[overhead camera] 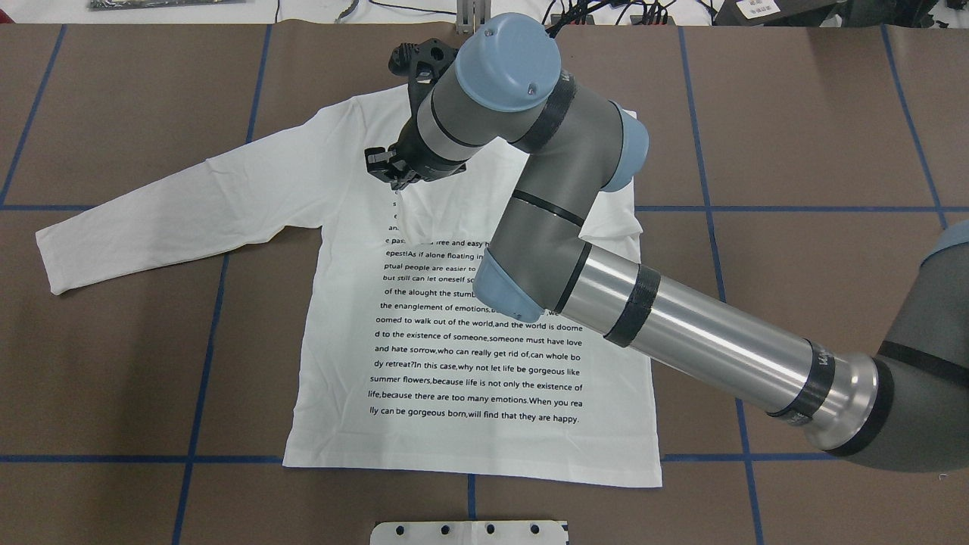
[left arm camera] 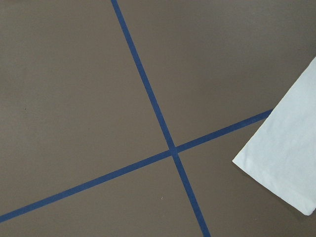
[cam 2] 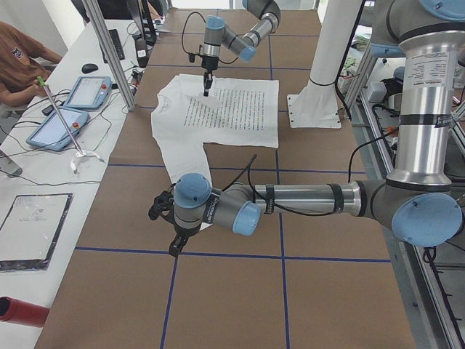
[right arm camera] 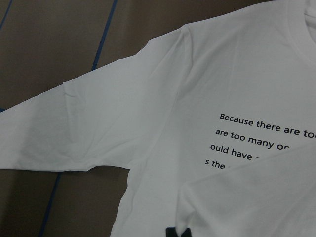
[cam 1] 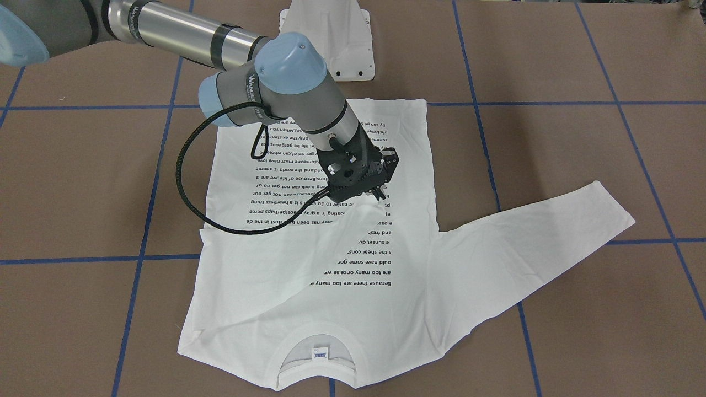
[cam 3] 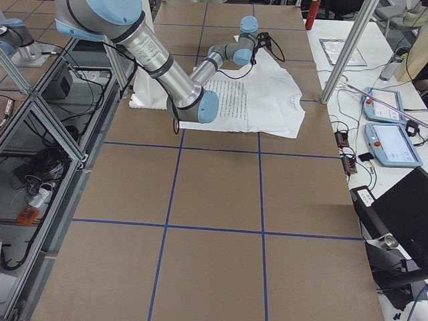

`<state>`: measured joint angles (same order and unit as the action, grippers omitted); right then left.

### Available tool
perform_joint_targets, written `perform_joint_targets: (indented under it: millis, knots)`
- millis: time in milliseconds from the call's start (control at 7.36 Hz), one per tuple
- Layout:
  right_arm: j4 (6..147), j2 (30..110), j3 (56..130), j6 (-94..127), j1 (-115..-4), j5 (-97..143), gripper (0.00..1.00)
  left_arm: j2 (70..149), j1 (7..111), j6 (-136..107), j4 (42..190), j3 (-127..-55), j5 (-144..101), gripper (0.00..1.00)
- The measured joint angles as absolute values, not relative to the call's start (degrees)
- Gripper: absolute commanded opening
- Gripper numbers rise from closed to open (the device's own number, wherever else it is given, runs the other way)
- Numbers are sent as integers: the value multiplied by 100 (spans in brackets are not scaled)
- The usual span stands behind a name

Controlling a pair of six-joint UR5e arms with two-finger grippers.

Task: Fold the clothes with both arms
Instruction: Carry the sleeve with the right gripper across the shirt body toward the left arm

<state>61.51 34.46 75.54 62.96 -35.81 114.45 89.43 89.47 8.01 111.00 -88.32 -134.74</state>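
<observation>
Right gripper (cam 1: 378, 192), grip not discernible, over the shirt's (cam 1: 413, 165) far half: lay the folded sleeve (cam 1: 298, 248) flat, cuff unwrinkled.

1 white long-sleeved T-shirt (overhead camera: 333, 393). 2 UR5e arms: right arm (overhead camera: 704, 341), left arm (cam 2: 305, 198). 2 black grippers: right gripper (cam 1: 379, 196), left gripper (cam 2: 176, 247). 1 white pedestal base (cam 1: 336, 38), shirt's 12 o'clock, front-facing view. Side bench (cam 2: 36, 182), 9 o'clock, exterior left view: 2 pendants, far pendant (cam 2: 89, 91) & near pendant (cam 2: 52, 126); 1 person (cam 2: 18, 58); 1 red cylinder (cam 2: 22, 311).
</observation>
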Motion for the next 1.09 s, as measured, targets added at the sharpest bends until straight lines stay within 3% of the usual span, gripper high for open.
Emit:
perform_joint_targets:
  millis: [815, 1087]
  knots:
    - [6142, 3390, 7565, 6311, -3168, 11430, 0, 8947, 8947, 798, 11101, -8839, -13474, 100]
    - [6134, 3198, 7159, 6278, -3143, 11318, 0, 8948, 8947, 794, 11101, -8847, -13474, 100]
